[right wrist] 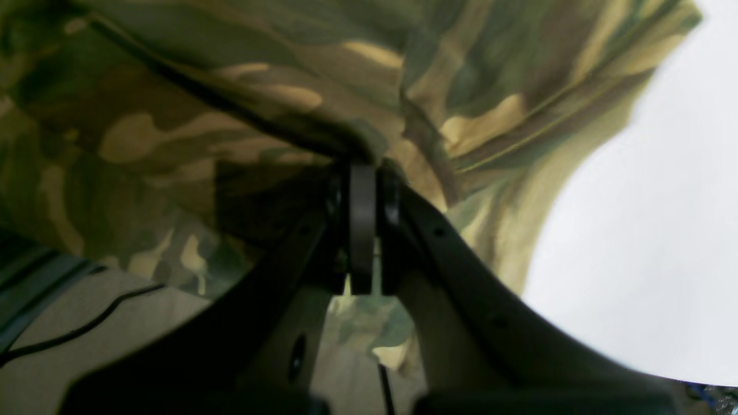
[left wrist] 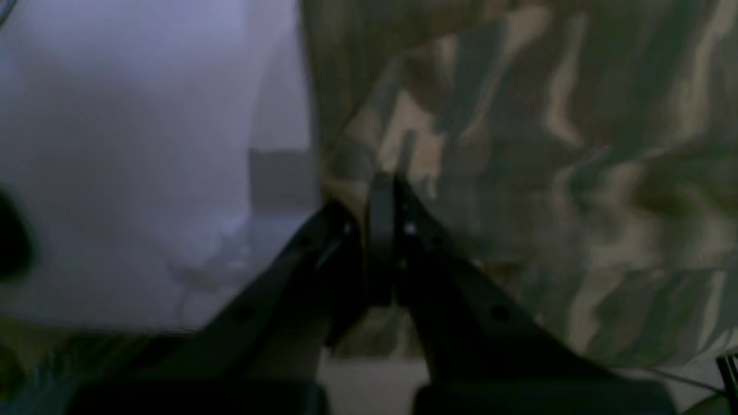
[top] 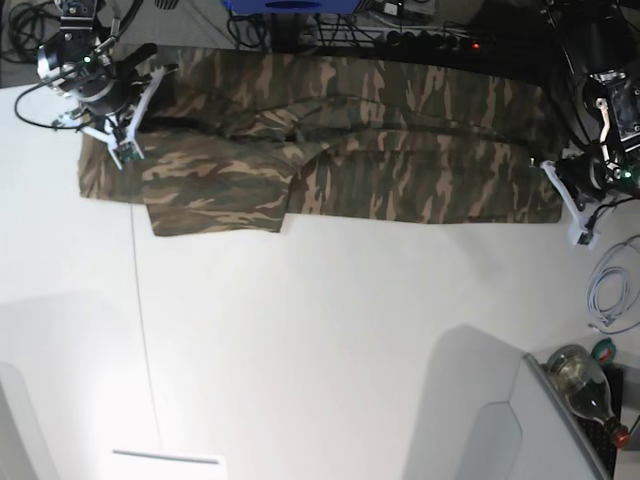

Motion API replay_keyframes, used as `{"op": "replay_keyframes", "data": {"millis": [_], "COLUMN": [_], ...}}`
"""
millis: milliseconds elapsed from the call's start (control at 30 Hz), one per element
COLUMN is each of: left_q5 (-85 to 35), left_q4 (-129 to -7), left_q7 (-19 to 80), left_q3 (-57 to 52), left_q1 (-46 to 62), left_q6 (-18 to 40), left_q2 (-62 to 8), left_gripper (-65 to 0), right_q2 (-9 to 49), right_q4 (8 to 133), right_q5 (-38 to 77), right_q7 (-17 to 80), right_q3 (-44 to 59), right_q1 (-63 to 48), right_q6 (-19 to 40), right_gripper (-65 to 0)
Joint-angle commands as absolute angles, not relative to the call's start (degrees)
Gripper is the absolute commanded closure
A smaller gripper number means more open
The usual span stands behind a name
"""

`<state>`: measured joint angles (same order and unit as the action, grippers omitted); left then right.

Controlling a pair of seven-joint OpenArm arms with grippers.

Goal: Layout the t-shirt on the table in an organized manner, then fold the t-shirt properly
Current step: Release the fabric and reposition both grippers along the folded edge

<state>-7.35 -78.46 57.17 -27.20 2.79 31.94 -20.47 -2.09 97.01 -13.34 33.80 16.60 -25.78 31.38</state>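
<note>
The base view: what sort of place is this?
Probably a robotics lab or workshop: a large white tabletop flanked by two robot arms, tangled black cables and a power strip behind, a coiled white cable beside it.

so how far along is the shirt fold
Done: the t-shirt lies stretched in a long band across the far side of the table. In hand: the left gripper and right gripper are each shut on a shirt edge at opposite ends. Left: it looks bunched and partly doubled over, so flattening and the proper folds remain.

base overhead on table (top: 300, 330), wrist views close, sharing t-shirt (top: 330, 160)
</note>
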Motion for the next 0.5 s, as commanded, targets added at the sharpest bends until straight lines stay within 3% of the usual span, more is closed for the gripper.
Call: {"op": "replay_keyframes", "data": {"millis": [0,467], "left_q5": [-7.6,-7.52], "left_q4": [-78.46,-74.33], "left_q7": [56.13,55.25], "left_q3": [-26.77,-26.15], "left_q1": [2.33,1.8], "left_q6": [31.78,31.78], "left_q2": [-21.58,-22.02], "left_gripper": [0.0,0.0], "right_q2": [-1.8,-1.8], "right_q4": [97.01,95.16], "right_q5": [-13.32,-13.32], "right_q7": [33.19,33.27], "right_q3": [16.75,16.75], "right_q1": [-25.1,-24.31], "right_q6": [30.81,30.73], "right_gripper": [0.0,-0.9]}}
